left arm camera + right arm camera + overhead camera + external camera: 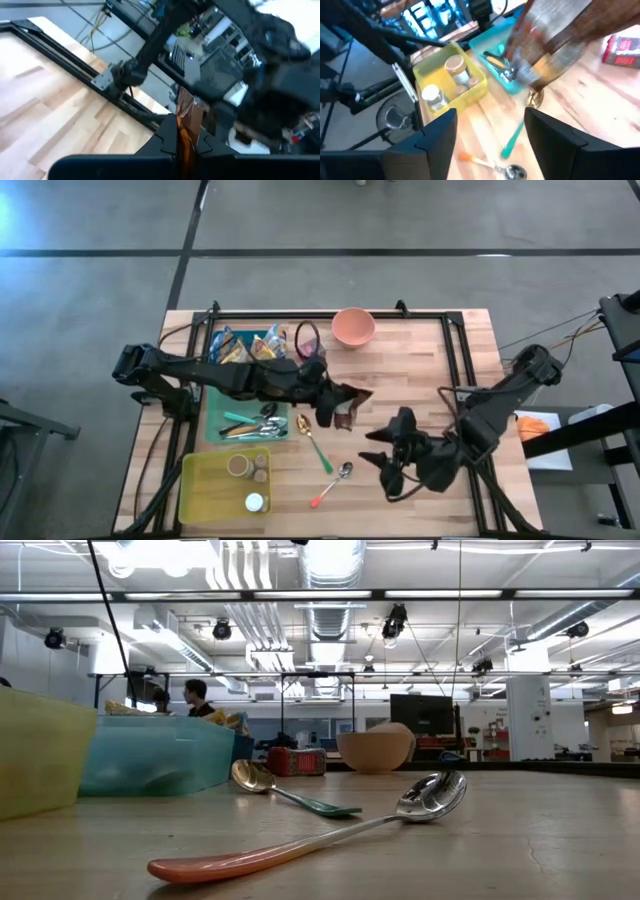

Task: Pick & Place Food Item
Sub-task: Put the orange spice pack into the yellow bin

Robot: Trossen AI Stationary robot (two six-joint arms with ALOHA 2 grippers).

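Note:
The food item is a shiny brown snack packet (350, 402), also seen close up in the right wrist view (560, 40). It is held in the air over the middle of the table by my left gripper (326, 402), which is shut on it (186, 142). My right gripper (375, 448) stands open to the packet's right and nearer the front edge, with nothing between its fingers (492, 135). The low view shows neither gripper. My left gripper pinches one end of the packet (185, 131) between its two fingers. The fingers come nearly level from the table's left. The rest of the packet (189, 105) sticks out beyond the fingertips, clear of the table.
A teal tray (213, 425) with cutlery, a darker blue tray with snack packets behind it and a yellow bin (195, 490) with small jars stand at the left. A pink bowl (353, 326) sits at the far edge. A green-handled spoon (318, 445) and an orange-handled spoon (332, 485) lie on the wood.

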